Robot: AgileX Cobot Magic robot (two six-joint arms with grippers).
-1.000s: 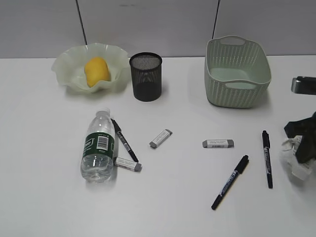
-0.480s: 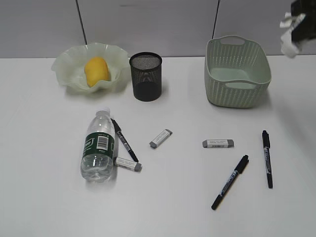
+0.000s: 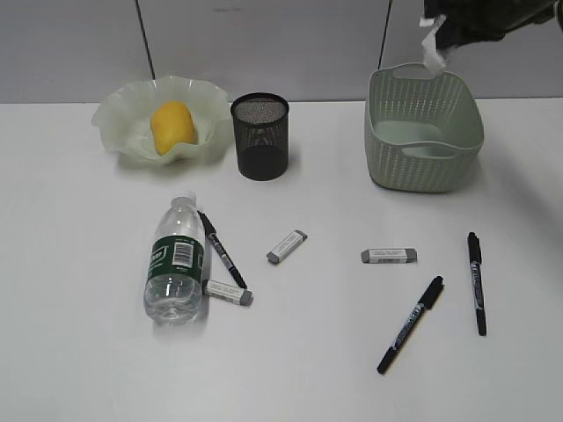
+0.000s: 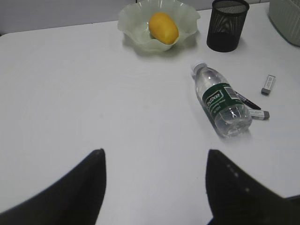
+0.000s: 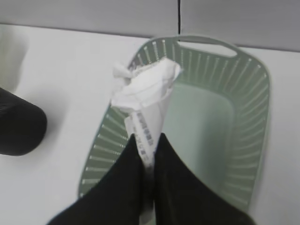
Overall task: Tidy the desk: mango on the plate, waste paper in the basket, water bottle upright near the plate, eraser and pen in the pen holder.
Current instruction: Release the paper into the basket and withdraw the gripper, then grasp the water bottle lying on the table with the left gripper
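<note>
Paper, a crumpled white wad with faint grey print [image 5: 146, 91], is pinched in the right gripper [image 5: 146, 145], whose black fingers are nearly closed on its lower end. The wrist view shows the wad hanging over the far-left corner of the sage-green woven-look plastic basket [image 5: 248, 126], so it seems carried there to be dropped in; a small shift toward the basket's middle would make the drop safer. In the exterior view the same gripper sits high at the top right, above the basket's back rim.

The left gripper [image 4: 154, 187] hovers over the bare white desk [image 4: 70, 93], fingers spread wide, holding and touching nothing; it looks parked out of the way.

The yellow-orange mango [image 3: 172, 126] already lies in the pale green wavy-rimmed plate [image 3: 114, 110]. The clear water bottle with the dark green label [image 3: 176, 264] lies on its side, cap toward the plate, with a black pen [image 3: 222, 251] and a grey eraser [image 3: 229, 293] against its right side. Two more erasers and two more pens lie loose on the desk, and the black wire-mesh pen holder [image 3: 260, 141] beside the plate awaits them.
</note>
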